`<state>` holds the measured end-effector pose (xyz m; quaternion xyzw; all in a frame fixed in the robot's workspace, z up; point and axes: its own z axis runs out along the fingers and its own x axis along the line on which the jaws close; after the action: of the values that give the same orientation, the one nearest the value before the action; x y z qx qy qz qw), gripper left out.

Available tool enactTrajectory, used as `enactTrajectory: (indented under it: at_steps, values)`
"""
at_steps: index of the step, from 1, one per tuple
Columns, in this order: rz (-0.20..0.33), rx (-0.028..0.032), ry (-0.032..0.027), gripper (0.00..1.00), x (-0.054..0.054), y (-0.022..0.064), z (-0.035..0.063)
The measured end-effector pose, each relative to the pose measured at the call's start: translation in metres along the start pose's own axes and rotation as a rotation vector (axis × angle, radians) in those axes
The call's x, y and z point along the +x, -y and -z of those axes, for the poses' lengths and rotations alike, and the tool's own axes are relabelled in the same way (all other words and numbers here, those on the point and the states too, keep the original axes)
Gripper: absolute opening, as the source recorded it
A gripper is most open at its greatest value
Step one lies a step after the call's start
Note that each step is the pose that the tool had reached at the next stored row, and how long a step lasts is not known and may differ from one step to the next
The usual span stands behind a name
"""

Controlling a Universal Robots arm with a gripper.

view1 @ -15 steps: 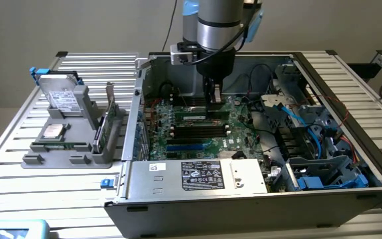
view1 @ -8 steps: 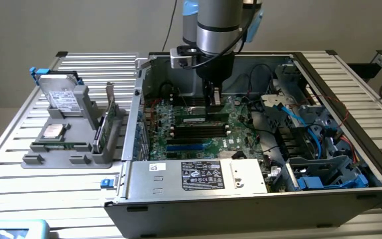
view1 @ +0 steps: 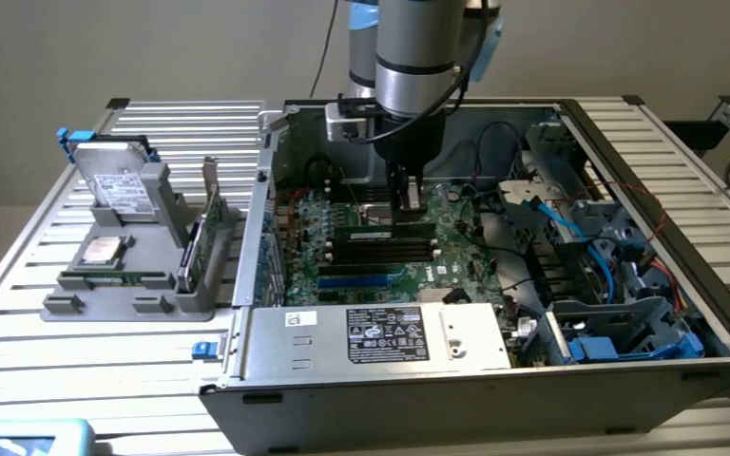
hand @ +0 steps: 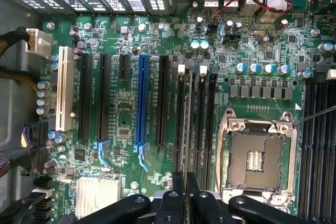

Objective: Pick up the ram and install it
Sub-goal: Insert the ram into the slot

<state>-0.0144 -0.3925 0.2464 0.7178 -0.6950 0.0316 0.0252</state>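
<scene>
Gripper [view1: 406, 211] [hand: 185, 195] down inside the open computer case [view1: 669, 370], clamped on the ram [view1: 378, 231] [hand: 185, 129]. Ram held on edge at the black memory slots [hand: 202, 124], beside the empty processor socket [hand: 257, 156]. Cannot tell whether it is seated.

Exterior view looking down aslant, well back, on open grey metal computer case [view1: 467, 408]; wrist view facing down, close over green motherboard [hand: 126, 114]; both sharing that board.
</scene>
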Motion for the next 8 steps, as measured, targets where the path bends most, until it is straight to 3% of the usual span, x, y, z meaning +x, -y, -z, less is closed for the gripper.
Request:
enactTrajectory:
  at_steps: [8]
  values:
    - [0.0, 0.0001, 0.0002, 0.14, 0.0039, -0.0002, -0.004]
